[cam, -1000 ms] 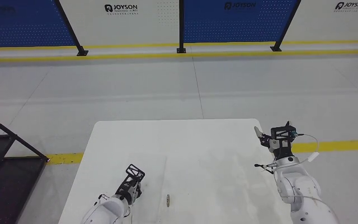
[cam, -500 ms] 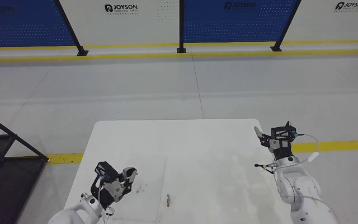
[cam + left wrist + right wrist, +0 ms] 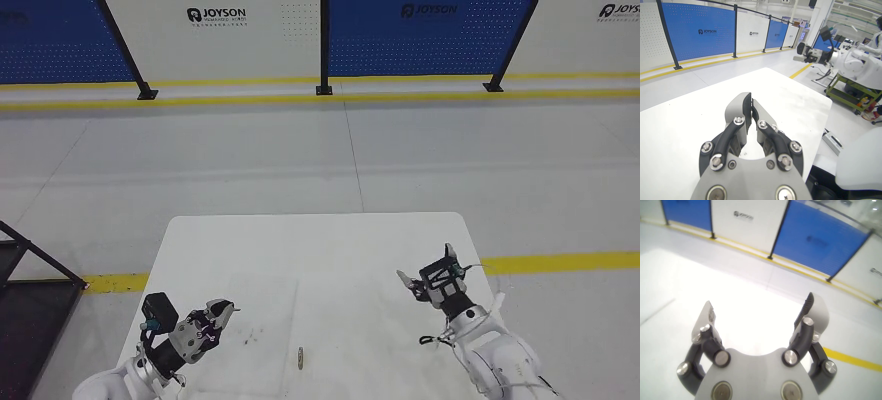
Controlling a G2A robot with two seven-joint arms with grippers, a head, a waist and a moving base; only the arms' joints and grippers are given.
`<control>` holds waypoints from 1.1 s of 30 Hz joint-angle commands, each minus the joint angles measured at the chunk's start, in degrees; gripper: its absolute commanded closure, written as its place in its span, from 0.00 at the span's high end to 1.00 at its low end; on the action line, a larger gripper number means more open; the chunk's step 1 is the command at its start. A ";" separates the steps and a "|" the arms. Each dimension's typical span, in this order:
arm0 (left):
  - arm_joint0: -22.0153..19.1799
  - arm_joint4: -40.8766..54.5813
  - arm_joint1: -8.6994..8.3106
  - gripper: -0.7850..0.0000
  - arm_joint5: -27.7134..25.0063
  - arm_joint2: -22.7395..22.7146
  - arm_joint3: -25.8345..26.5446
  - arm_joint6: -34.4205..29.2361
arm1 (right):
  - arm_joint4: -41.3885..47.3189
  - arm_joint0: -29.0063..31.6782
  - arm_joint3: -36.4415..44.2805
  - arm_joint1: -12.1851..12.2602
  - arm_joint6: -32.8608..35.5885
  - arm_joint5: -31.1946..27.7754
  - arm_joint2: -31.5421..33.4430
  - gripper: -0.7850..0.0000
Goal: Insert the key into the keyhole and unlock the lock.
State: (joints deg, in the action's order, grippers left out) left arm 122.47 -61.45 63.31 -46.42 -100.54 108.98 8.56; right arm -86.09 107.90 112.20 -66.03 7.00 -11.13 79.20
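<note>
- While the left gripper [image 3: 752,102] hangs above the near left part of the white, round-cornered table [image 3: 330,250], its jaws are pressed almost together; whether they pinch anything thin cannot be told.
- Its fingers are pale grey metal on black links with bright screws, faced with ribbed black rubber pads [image 3: 746,108].
- The right gripper [image 3: 760,306] is above the table's right side, jaws spread wide, holding and touching nothing.
- A small dark metallic item [image 3: 300,357] lies on the table near its front edge, between the arms and nearer the left gripper; it is too small to tell key from lock.
- Blue and white perforated fence panels [image 3: 420,35] behind carry dark logo print.
</note>
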 commanded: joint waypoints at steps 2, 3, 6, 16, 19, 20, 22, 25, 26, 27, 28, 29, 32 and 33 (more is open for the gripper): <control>0.00 0.00 0.00 0.00 -0.01 0.00 0.00 0.00 | -6.69 2.28 0.75 -0.12 1.85 -2.03 -6.72 1.00; 0.00 0.00 0.00 0.00 -0.01 0.00 0.00 0.00 | -7.55 2.78 0.46 -0.23 2.22 -3.12 -9.09 1.00; 0.00 0.00 0.00 0.00 -0.01 0.00 0.00 0.00 | -8.55 2.71 -1.29 -0.58 3.78 -5.43 -14.39 1.00; 0.00 0.00 0.00 0.00 -0.01 0.00 0.00 0.00 | -2.40 -2.91 -9.39 -2.77 8.24 -5.66 -26.50 1.00; 0.00 0.00 0.00 0.00 -0.01 0.00 0.00 0.00 | 0.56 -5.70 -12.71 -3.92 9.43 -2.74 -29.55 1.00; 0.00 0.00 0.00 0.00 -0.01 0.00 0.00 0.00 | 1.30 -6.66 -13.63 -4.26 9.64 -2.16 -30.44 1.00; 0.00 0.00 0.00 0.00 -0.01 0.00 0.00 0.00 | 2.28 -8.27 -15.37 -4.88 9.49 -0.76 -31.99 1.00; 0.00 0.00 0.00 0.00 -0.01 0.00 0.00 0.00 | 3.27 -10.25 -17.59 -5.74 9.12 1.82 -33.93 1.00; 0.00 0.00 0.00 0.00 -0.01 0.00 0.00 0.00 | 3.66 -10.95 -18.17 -5.98 9.23 2.16 -34.43 1.00; 0.00 0.00 0.00 0.00 -0.01 0.00 0.00 0.00 | 3.92 -11.55 -18.73 -6.19 9.25 2.46 -34.90 1.00; 0.00 0.00 0.00 0.00 -0.01 0.00 0.00 0.00 | 4.29 -12.07 -19.33 -6.40 9.36 2.66 -35.36 0.96; 0.00 0.00 0.00 0.00 -0.01 0.00 0.00 0.00 | 4.58 -12.60 -19.85 -6.58 9.54 2.79 -35.78 0.92; 0.00 0.00 0.00 0.00 -0.01 0.00 0.00 0.00 | 5.22 -13.86 -21.28 -7.06 9.79 3.11 -36.94 0.54; 0.00 0.00 0.00 0.00 -0.01 0.00 0.00 0.00 | 5.39 -14.18 -21.73 -7.20 9.86 3.12 -37.29 0.47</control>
State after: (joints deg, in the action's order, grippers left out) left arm 122.47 -61.44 63.31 -46.43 -100.55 108.97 8.56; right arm -80.84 94.04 90.90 -73.11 16.81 -8.03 42.22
